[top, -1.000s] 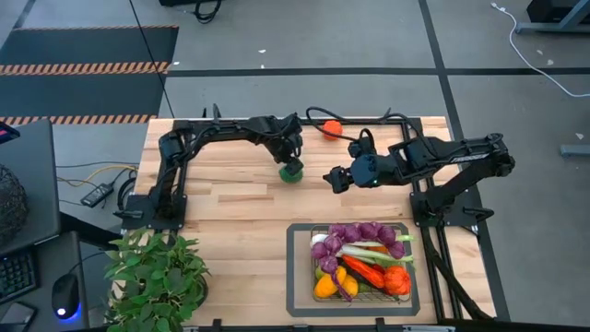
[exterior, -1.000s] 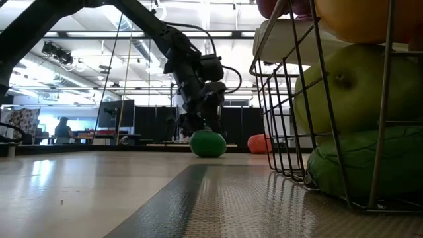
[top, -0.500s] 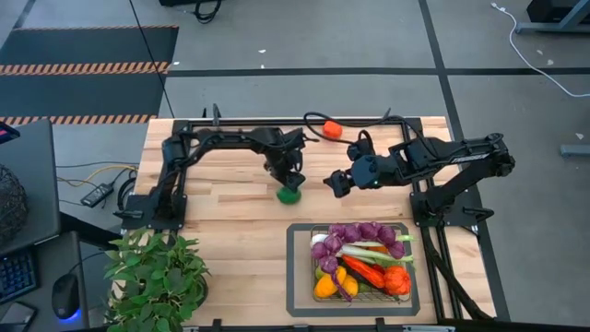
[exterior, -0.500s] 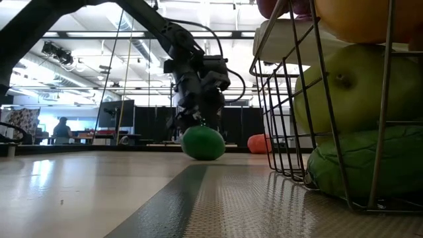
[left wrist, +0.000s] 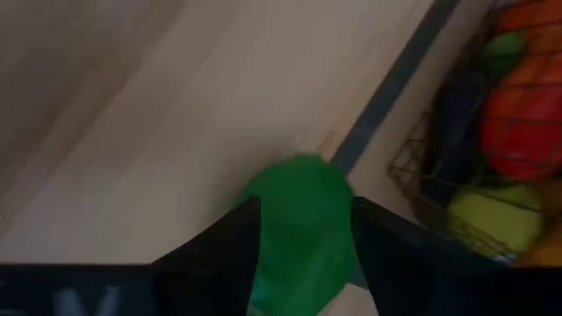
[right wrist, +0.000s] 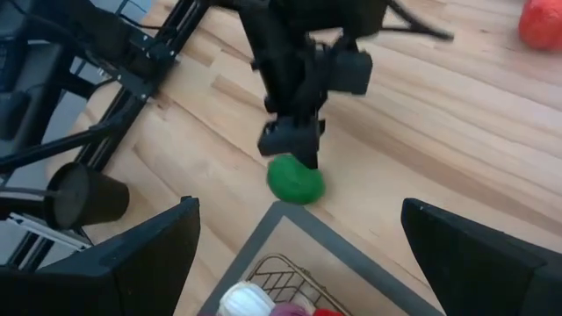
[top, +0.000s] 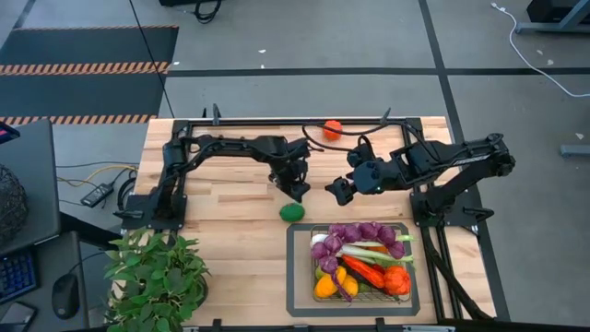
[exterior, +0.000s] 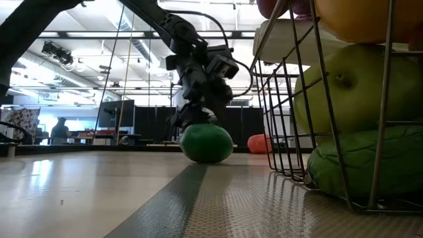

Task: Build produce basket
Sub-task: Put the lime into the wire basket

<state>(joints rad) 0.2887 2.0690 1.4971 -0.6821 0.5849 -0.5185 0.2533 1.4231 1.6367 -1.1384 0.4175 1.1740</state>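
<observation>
Wooden tabletop [top: 221,198] carries a full basket [top: 352,268]; left gripper [top: 297,190], partly parted, straddles a green fruit [top: 292,211] beside it. Right gripper [top: 337,191] gapes wide, empty.

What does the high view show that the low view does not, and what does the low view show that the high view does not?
Only the high view shows the right end effector, open and waiting above the table, the potted plant, and all of the purple onions on top of the full basket. Only the low view shows the room behind the table, with a person far off. Both show the green lime on the table beside the basket, the left end effector just over it, and the orange tomato further back.
</observation>
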